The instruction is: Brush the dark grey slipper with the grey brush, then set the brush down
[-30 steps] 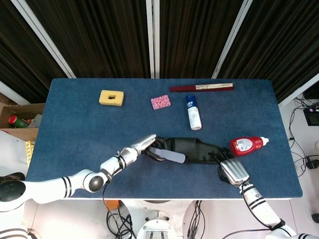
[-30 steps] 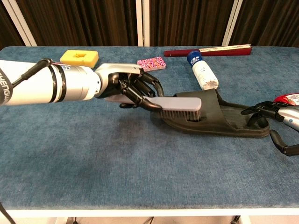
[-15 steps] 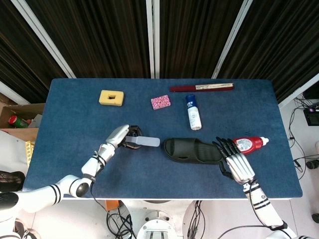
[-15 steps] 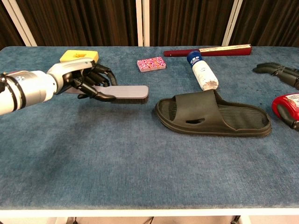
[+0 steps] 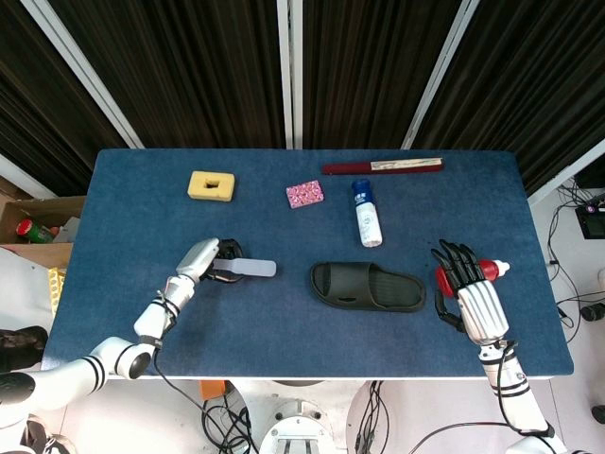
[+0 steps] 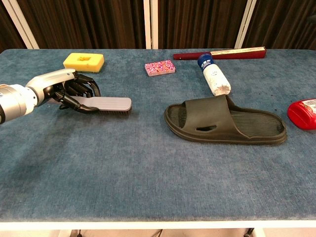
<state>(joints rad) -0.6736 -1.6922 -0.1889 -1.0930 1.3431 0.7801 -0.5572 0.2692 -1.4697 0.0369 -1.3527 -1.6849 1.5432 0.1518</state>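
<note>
The dark grey slipper lies flat right of the table's middle, toe to the left, with nothing touching it. My left hand grips the handle of the grey brush well to the left of the slipper. The brush is level, bristles down, at or just above the cloth. My right hand is open with its fingers spread, right of the slipper's heel and partly covering a red bottle. The chest view does not show this hand.
The red bottle lies at the right edge. A white bottle with a blue cap, a pink patterned block, a yellow sponge and a dark red folded fan lie farther back. A cardboard box stands off the table's left.
My left hand has carried the brush off the slipper, leftward and down toward the cloth. My right hand has left the slipper's heel and drawn back to the right.
</note>
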